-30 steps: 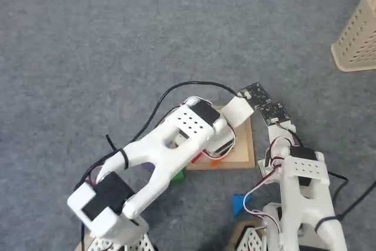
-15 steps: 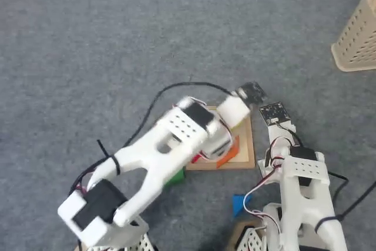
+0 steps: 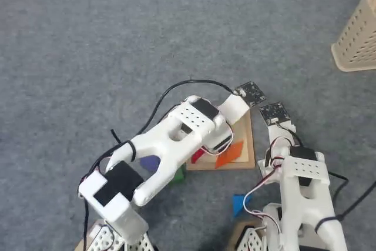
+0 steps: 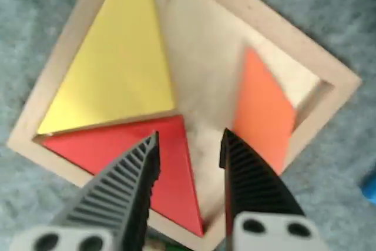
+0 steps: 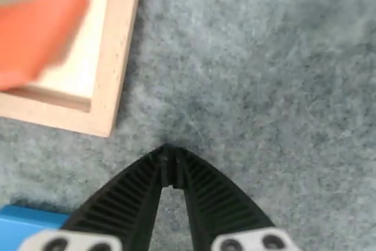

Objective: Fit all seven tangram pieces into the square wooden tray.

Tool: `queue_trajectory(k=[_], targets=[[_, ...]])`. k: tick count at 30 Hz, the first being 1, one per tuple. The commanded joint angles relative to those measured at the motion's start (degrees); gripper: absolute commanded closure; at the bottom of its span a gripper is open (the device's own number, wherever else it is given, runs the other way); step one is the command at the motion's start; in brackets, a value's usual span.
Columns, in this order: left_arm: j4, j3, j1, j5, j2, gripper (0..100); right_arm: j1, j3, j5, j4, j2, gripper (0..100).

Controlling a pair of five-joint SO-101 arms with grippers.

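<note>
The square wooden tray (image 3: pixel 251 145) sits on the grey carpet-like table cover (image 3: pixel 88 57), about 4 o'clock from the middle of the high view. The white left arm (image 3: pixel 176 139) stretches across the tray from 7 o'clock and covers much of its floor there; an orange parallelogram piece (image 3: pixel 230 153) lies uncovered at the tray's 5 o'clock corner and a corner of a red triangle piece (image 3: pixel 198 156) at 7 o'clock.

The left wrist view opens up what the arm covers: a large yellow triangle piece (image 4: pixel 117 63) lies flat in the tray (image 4: pixel 282 33), edge to edge with the red triangle (image 4: pixel 141 157), while the orange parallelogram (image 4: pixel 262 110) lies apart from both across bare wood. The left gripper (image 4: pixel 191 139) hangs over the tray with its jaws released and nothing between them, one tip above the red triangle.

The right wrist view shows the right gripper (image 5: pixel 170 157) over the bare cover just off a tray corner (image 5: pixel 120 57), jaws clenched together on nothing, with the orange piece (image 5: pixel 41 33) inside that corner.

Outside the tray in the high view, a purple piece (image 3: pixel 150 163) lies at its 9 o'clock, a green piece (image 3: pixel 178 174) at 8 o'clock partly under the left arm, and a blue piece (image 3: pixel 238 204) at 6 o'clock beside the right arm (image 3: pixel 302 186). A pale perforated tower (image 3: pixel 355 33) stands far off at 2 o'clock
</note>
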Motion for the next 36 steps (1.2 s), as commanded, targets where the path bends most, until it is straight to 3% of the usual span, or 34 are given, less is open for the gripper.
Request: queue_trajectory(k=[1,8,13,17,26,36], targets=[[1.23,-2.42,-0.62,0.09,-1.93,84,-0.84,0.0,-0.18,-1.01,-1.1,99.2],[6.07,0.4,0.09,0.53,-13.98,84,-0.84,0.0,-0.18,-1.01,-1.1,99.2],[2.11,8.48,4.92,0.26,-21.01,84,-0.84,0.0,-0.18,-1.01,-1.1,99.2],[-1.23,9.89,6.68,0.26,-18.02,84,-0.84,0.0,-0.18,-1.01,-1.1,99.2],[0.09,0.75,4.13,0.09,-1.85,84,-0.84,0.0,-0.26,-1.01,-1.1,99.2],[4.04,-2.95,1.05,-2.02,-1.14,84,-0.84,0.0,-0.18,-1.01,-1.1,99.2]])
